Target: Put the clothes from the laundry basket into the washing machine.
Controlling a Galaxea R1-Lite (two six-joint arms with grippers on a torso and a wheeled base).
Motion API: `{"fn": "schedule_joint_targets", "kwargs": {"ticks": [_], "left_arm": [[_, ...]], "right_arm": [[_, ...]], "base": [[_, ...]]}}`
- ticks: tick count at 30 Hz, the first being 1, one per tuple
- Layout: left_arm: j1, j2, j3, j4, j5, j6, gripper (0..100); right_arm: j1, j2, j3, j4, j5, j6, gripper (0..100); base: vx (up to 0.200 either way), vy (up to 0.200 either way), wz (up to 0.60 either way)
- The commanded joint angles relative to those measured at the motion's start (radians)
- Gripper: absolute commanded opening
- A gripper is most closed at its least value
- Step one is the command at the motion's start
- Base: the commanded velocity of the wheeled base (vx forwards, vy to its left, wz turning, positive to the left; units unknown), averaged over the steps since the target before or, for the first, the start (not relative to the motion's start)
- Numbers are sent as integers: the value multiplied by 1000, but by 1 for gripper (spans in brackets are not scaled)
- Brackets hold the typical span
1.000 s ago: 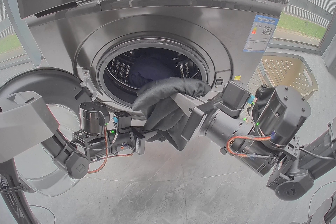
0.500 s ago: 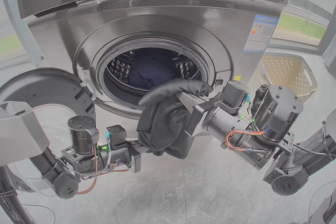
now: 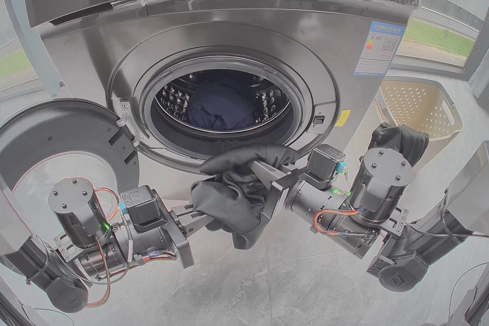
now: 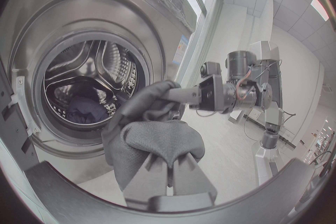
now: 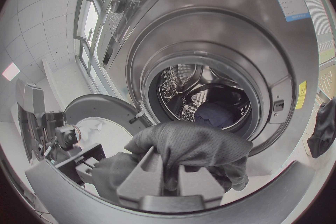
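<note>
**A:** What are you holding?

**B:** A dark grey, mesh-textured garment (image 3: 232, 194). My left fingers (image 4: 157, 168) are pinched shut on a fold of its lower part. My right fingers (image 5: 154, 168) are clamped on its upper fold. It hangs bunched between them in the air, just in front of the grey front-loading washing machine (image 3: 331, 62) and below the mouth of the steel drum (image 3: 175, 100).

**A:** Why both arms?

**B:** With one grip, I reckon a tail would dangle and snag on the rim. Two grips keep the cloth gathered for the push inside.

**A:** Is the way in open?

**B:** Yes. The round door (image 3: 61, 138) is swung wide to my left. A dark blue piece of clothing (image 3: 221, 105) already lies in the drum.

**A:** Is that the last of it?

**B:** I think not. A black garment (image 3: 402, 138) is draped over the rim of the beige perforated laundry basket (image 3: 423, 108), to the right of the machine.
</note>
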Motion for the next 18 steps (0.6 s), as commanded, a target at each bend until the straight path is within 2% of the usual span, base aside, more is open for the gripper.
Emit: {"fn": "schedule_joint_targets", "kwargs": {"ticks": [1, 4, 5, 7, 11, 15, 18], "left_arm": [[0, -21, -25, -24, -1, -4, 0], [3, -18, -68, -49, 13, -44, 0], [3, -18, -89, -58, 39, -64, 0], [1, -13, -114, -65, 71, -77, 0], [1, -10, -157, -65, 107, -84, 0], [4, -8, -187, -65, 136, -110, 0], [4, -7, -200, -65, 153, -117, 0]], "right_arm": [[4, 40, 19, -26, 1, 1, 100], [17, 51, 70, -54, 1, -4, 100], [18, 51, 73, -54, -1, -4, 100], [32, 54, 124, -67, -1, -6, 100], [35, 51, 150, -81, -2, -7, 100], [21, 46, 161, -83, -2, -12, 100], [17, 45, 167, -83, -2, -24, 100]], "base": [[0, 0, 0], [0, 0, 0], [0, 0, 0], [0, 0, 0], [0, 0, 0], [0, 0, 0], [0, 0, 0]]}}
